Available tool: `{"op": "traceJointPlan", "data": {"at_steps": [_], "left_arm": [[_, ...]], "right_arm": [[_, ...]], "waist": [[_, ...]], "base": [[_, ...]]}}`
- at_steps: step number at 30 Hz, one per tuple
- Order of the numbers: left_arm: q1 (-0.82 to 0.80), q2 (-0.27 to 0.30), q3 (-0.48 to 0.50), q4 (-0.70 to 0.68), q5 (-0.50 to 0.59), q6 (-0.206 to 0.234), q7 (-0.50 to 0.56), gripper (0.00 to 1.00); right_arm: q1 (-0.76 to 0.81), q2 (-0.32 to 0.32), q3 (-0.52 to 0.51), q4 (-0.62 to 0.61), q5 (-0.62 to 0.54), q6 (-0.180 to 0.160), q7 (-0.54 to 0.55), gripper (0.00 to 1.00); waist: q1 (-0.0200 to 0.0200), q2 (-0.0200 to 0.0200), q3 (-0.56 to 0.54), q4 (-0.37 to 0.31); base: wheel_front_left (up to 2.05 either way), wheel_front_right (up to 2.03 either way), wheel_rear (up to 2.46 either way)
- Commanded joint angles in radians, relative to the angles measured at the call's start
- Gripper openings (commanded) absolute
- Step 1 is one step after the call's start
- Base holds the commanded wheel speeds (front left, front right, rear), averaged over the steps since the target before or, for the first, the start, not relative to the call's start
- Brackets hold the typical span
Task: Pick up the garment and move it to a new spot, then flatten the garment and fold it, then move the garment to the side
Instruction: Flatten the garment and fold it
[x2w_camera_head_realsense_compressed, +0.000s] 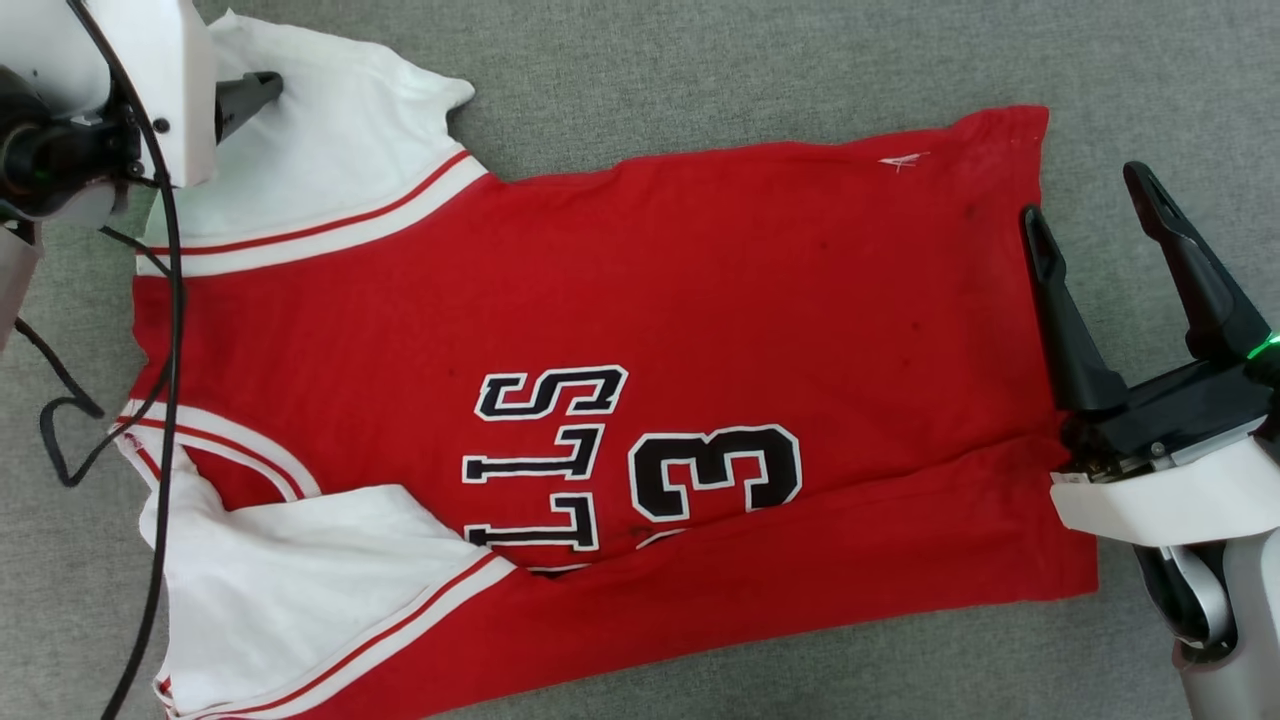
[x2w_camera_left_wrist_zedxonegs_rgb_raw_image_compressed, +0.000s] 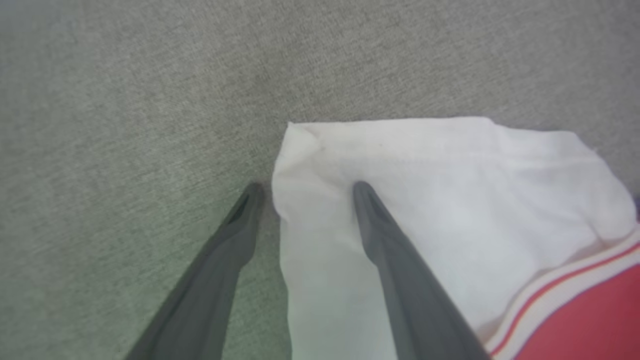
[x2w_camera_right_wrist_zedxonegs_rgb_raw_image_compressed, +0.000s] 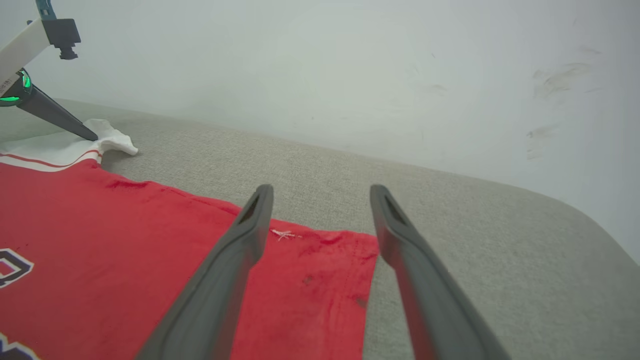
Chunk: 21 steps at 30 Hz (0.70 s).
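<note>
Garment (x2w_camera_head_realsense_compressed: 640, 330) on grey surface (x2w_camera_head_realsense_compressed: 700, 60), left gripper (x2w_camera_left_wrist_zedxonegs_rgb_raw_image_compressed: 305, 187) gaping astride far sleeve (x2w_camera_left_wrist_zedxonegs_rgb_raw_image_compressed: 450, 200) edge, right gripper (x2w_camera_head_realsense_compressed: 1088, 193) gaping at hem, right wrist view adds pale wall (x2w_camera_right_wrist_zedxonegs_rgb_raw_image_compressed: 350, 75)

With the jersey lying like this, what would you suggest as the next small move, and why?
Probably close the left gripper on the white sleeve: its open fingers straddle the sleeve's edge, one over fabric, one over the grey surface. The right gripper, also open, stands at the hem corner of the red jersey.
</note>
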Motion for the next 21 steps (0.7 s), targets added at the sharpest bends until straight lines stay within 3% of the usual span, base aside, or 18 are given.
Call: {"op": "traceJointPlan", "data": {"at_steps": [1, 6, 12, 13, 14, 21], "left_arm": [[0.050, -0.009, -0.018, 0.013, -0.003, -0.005, 0.005, 0.00], [0.050, -0.015, -0.016, 0.006, 0.006, -0.013, -0.060, 0.00], [0.045, -0.011, -0.013, -0.024, 0.031, -0.021, -0.167, 0.00], [0.050, -0.009, -0.016, -0.030, 0.035, -0.021, -0.186, 0.00], [0.074, -0.011, -0.030, -0.051, 0.043, -0.025, -0.230, 0.00], [0.133, -0.023, -0.046, -0.121, 0.048, -0.025, -0.324, 0.00]], "right_arm": [[-0.014, 0.003, 0.002, 0.002, 0.003, -0.001, -0.005, 1.00], [-0.026, -0.006, -0.006, 0.009, 0.011, -0.001, 0.003, 1.00], [-0.070, -0.086, -0.023, -0.002, 0.017, -0.001, 0.084, 1.00], [-0.082, -0.104, -0.024, -0.002, 0.033, -0.001, 0.118, 1.00], [-0.113, -0.172, -0.014, 0.009, 0.089, -0.001, 0.243, 1.00], [-0.235, -0.341, 0.068, 0.080, 0.276, -0.001, 0.552, 1.00]], "waist": [[0.0000, 0.0000, -0.003, 0.000], [0.0000, 0.0000, -0.022, 0.002], [0.0000, 0.0000, -0.079, 0.017], [0.0000, 0.0000, -0.090, 0.022], [0.0000, 0.0000, -0.125, 0.040], [0.0000, 0.0000, -0.174, 0.090]], "base": [[0.00, 0.00, 0.00], [0.00, 0.00, 0.00], [0.00, 0.00, 0.00], [0.00, 0.00, 0.00], [0.00, 0.00, 0.00], [0.00, 0.00, 0.00]]}}
